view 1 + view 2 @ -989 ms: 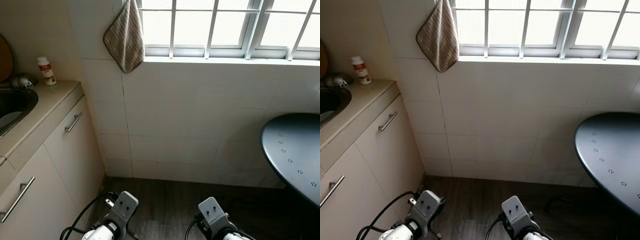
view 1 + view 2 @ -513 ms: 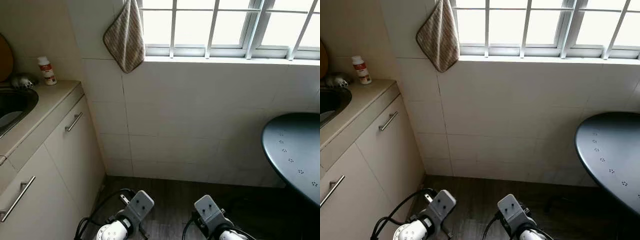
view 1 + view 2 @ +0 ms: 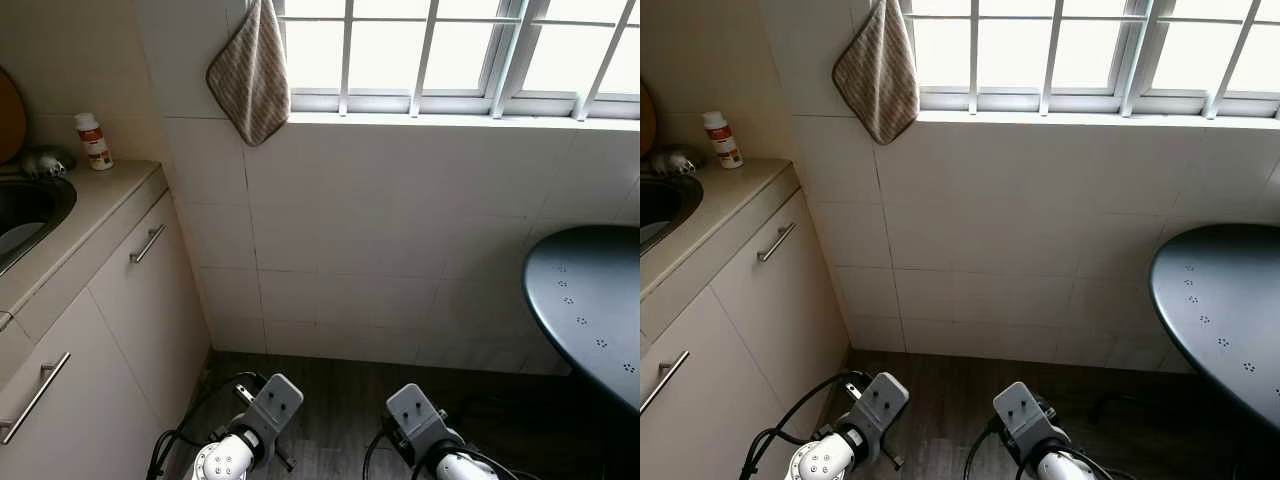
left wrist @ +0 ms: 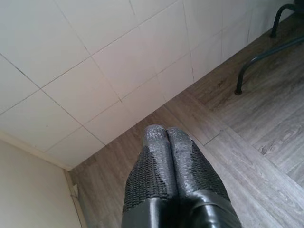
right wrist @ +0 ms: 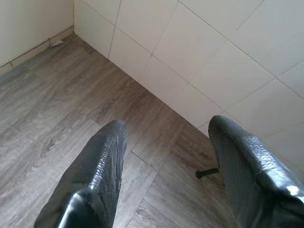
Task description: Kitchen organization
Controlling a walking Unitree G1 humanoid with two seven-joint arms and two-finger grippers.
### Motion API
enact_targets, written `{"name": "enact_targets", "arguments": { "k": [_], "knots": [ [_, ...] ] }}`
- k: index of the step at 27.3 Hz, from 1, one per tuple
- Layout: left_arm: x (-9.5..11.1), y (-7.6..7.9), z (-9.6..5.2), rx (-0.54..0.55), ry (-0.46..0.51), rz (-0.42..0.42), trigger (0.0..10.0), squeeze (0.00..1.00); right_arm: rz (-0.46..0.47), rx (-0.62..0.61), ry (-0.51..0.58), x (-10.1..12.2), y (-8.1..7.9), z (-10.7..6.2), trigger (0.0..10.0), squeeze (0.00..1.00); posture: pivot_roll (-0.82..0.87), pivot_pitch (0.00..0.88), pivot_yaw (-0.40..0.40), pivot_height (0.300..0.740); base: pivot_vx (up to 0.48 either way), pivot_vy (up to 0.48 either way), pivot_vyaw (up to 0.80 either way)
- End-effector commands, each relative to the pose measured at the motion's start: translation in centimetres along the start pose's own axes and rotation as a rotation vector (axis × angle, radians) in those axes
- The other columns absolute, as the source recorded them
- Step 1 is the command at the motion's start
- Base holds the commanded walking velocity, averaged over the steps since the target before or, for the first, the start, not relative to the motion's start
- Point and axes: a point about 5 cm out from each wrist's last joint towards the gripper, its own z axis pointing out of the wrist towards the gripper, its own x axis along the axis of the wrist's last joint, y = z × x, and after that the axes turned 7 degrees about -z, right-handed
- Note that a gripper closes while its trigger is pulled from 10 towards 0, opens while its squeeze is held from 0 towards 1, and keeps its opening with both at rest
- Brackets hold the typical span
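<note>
Both arms hang low at the bottom of the eye views, over the wood floor. My left gripper [image 4: 166, 135] is shut, its two black fingers pressed together with nothing between them. My right gripper [image 5: 166, 137] is open, its fingers [image 5: 102, 161] wide apart and empty. A small white bottle with a white cap and red label [image 3: 94, 140] stands at the back of the beige counter [image 3: 95, 205] on the left. Beside it sits a metal tap piece [image 3: 40, 163] at the rim of the dark sink [image 3: 25, 215].
A striped cloth [image 3: 250, 75] hangs on the tiled wall by the barred window [image 3: 450, 50]. Beige cabinet doors with bar handles [image 3: 147, 243] run along the left. A dark round table [image 3: 590, 310] stands at the right, its leg [image 4: 259, 61] on the floor.
The left arm has swung rightward, toward the middle of the view, over the last second. The right arm shifted slightly left. The scene itself stays put.
</note>
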Motion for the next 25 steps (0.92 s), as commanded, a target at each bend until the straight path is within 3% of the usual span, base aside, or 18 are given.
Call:
{"name": "enact_targets", "arguments": {
  "k": [1, 25],
  "knots": [
    [-0.05, 0.13, 0.15, -0.006, -0.002, 0.001, 10.0, 0.0, 0.012, -0.004, -0.009, -0.31, 0.12, 0.07, 10.0, 0.0, -0.02, 0.0, 0.005, 0.74, 0.0, 0.0, 0.0],
    [-0.05, 0.13, 0.15, -0.006, -0.002, 0.001, 10.0, 0.0, 0.012, -0.004, -0.009, -0.31, 0.12, 0.07, 10.0, 0.0, -0.02, 0.0, 0.005, 0.74, 0.0, 0.0, 0.0]
  ]
}}
